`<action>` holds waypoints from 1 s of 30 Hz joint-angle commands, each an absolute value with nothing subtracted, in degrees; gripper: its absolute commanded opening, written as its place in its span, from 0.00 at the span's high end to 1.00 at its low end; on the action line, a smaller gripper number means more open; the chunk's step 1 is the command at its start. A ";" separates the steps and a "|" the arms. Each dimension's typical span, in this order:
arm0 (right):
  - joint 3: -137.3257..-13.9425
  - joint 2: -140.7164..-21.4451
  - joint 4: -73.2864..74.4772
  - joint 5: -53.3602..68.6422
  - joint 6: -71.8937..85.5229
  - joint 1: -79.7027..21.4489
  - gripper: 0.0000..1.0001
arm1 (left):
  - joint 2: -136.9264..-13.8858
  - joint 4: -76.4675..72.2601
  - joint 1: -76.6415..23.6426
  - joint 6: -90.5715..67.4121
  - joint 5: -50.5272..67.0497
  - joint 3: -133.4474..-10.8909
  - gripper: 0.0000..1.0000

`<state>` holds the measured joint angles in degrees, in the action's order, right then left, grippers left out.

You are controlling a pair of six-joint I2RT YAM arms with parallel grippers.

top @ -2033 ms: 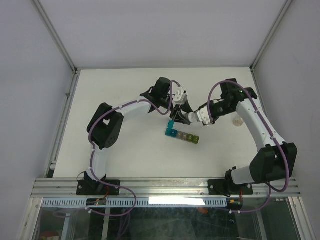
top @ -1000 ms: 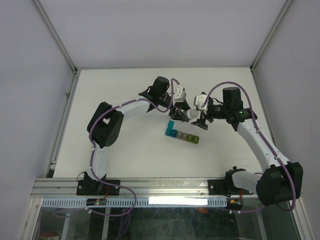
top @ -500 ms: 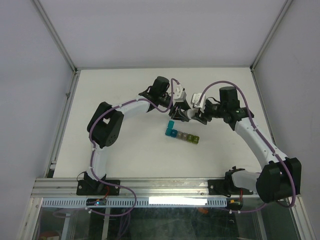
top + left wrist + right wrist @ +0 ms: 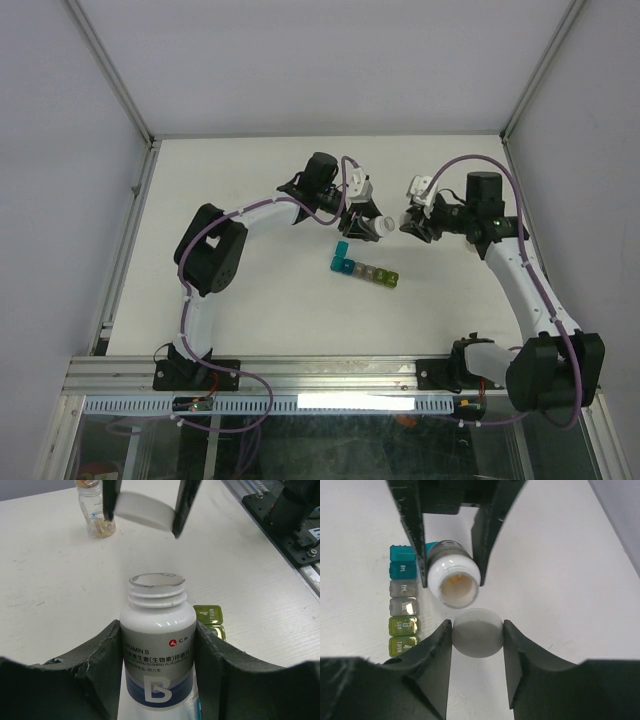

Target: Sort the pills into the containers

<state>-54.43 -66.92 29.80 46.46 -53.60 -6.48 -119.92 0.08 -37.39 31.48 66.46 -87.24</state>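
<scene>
**A:** What does the pill organiser [image 4: 365, 271] look like, and where's it sitting?

**B:** It's a short strip of little translucent cubes joined in a row, flat on the white table [image 4: 220, 170]. It sits about mid-table, just on the near side of both grippers. Teal at the left end, grey in the middle, yellow-green at the right. Something teal juts toward the far side at the teal end. Might be a flipped lid, can't say. Can't see inside any cube either.

**A:** Any writing?

**B:** Tiny print on the lids. One green one looks like "THUR", the rest is too small. The bottle's easier: "VITAMIN B" (first letter half hidden), a line of Chinese characters, and a big white "B" on a blue band.

**A:** Who's got what?

**B:** The left gripper [image 4: 157, 647] is clamped round the vitamin bottle [image 4: 157, 625]. Its mouth is open and points at the right gripper [image 4: 477, 630], with something yellowish visible inside. The right one pinches the white cap [image 4: 477, 635], just clear of the mouth. Further off, a small clear bottle [image 4: 95, 510] with an orange cap stands on the table, pale yellow pills inside.
</scene>
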 commanded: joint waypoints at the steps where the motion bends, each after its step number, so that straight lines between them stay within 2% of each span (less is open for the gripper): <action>1: -56.15 -65.71 24.34 48.78 -44.07 -1.66 0.87 | -117.57 -6.49 -36.59 29.70 67.70 -85.39 1.00; 3: -54.85 -68.42 18.33 44.67 -35.81 0.02 0.98 | -116.71 -9.31 -36.48 27.72 67.05 -83.77 1.00; 4: -54.41 -70.48 16.39 42.56 -32.53 0.50 1.00 | -116.12 -11.05 -36.41 26.98 66.63 -82.91 1.00; 9: -60.85 -86.08 18.10 35.18 -22.43 0.07 0.99 | -113.70 -16.66 -36.14 24.67 63.88 -79.43 1.00; 14: -67.47 -96.66 18.54 22.95 -17.69 -2.50 0.89 | -110.40 -17.89 -36.15 23.40 58.40 -76.43 1.00; 18: -71.68 -102.70 21.09 19.34 -17.19 -3.92 0.75 | -105.25 -18.56 -36.22 20.86 54.53 -71.75 1.00; 22: -73.70 -104.68 23.83 20.08 -17.75 -4.17 0.42 | -99.07 -18.98 -36.81 17.68 51.35 -64.69 1.00; 24: -72.95 -102.59 23.93 21.46 -18.21 -4.18 0.29 | -96.08 -18.92 -37.63 16.36 48.87 -61.49 1.00; 26: -71.86 -99.14 23.75 23.21 -18.58 -4.15 0.24 | -93.32 -18.22 -38.78 15.24 45.97 -58.90 1.00; 30: -66.92 -88.49 23.63 32.95 -22.70 -4.13 0.23 | -88.33 -13.08 -42.55 15.02 40.16 -55.71 1.00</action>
